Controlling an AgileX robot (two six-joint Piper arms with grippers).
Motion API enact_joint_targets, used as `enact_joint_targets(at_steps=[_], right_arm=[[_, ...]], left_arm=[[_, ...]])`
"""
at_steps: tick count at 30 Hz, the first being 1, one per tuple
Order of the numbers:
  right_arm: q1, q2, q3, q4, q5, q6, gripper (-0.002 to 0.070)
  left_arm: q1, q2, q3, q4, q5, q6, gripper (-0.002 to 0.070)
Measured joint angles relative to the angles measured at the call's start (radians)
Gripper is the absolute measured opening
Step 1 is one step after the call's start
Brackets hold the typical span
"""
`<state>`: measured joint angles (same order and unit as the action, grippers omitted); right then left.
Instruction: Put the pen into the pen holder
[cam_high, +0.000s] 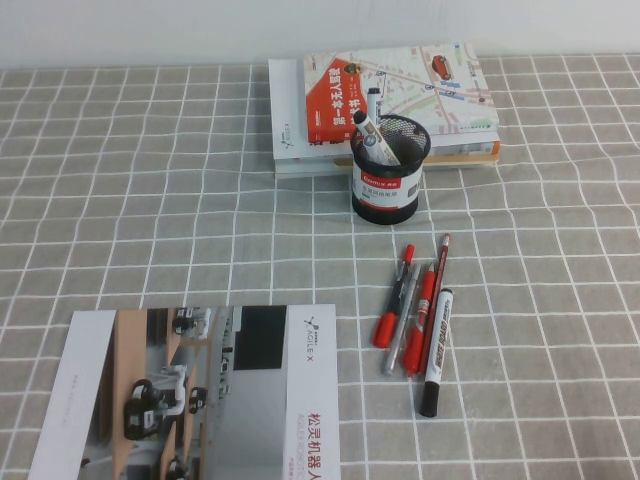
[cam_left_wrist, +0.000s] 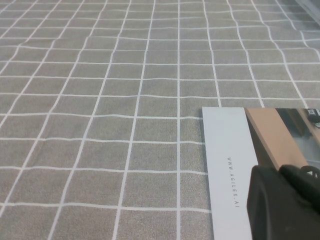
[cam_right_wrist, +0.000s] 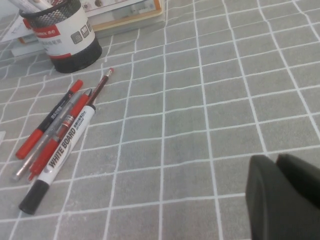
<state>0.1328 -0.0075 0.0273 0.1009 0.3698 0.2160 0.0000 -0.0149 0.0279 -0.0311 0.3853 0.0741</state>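
Already pen (cam_high: 374, 135) inside pen holder (cam_high: 390, 170), right gripper (cam_right_wrist: 280, 165) well apart, shut.

Even, bright, diffuse light across the checked cloth (cam_high: 150, 190), with a faint shadow beside the pen holder (cam_high: 390, 170) and no glare.

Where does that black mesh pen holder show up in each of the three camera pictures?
High view: the pen holder stands upper centre, before the stacked books, the pen leaning inside.
Left wrist view: not in it; only cloth, a brochure and the left gripper.
Right wrist view: top corner, far from the shut right gripper.
Shared landmark: the whiteboard marker.
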Motion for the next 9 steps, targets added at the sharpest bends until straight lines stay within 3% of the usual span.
enact_joint_targets(at_steps=[9], right_arm=[[0.0, 0.0, 0.0, 0.013, 0.0, 0.0, -0.0013]], left_arm=[[0.0, 0.0, 0.0, 0.0, 0.0, 0.0, -0.0003]])
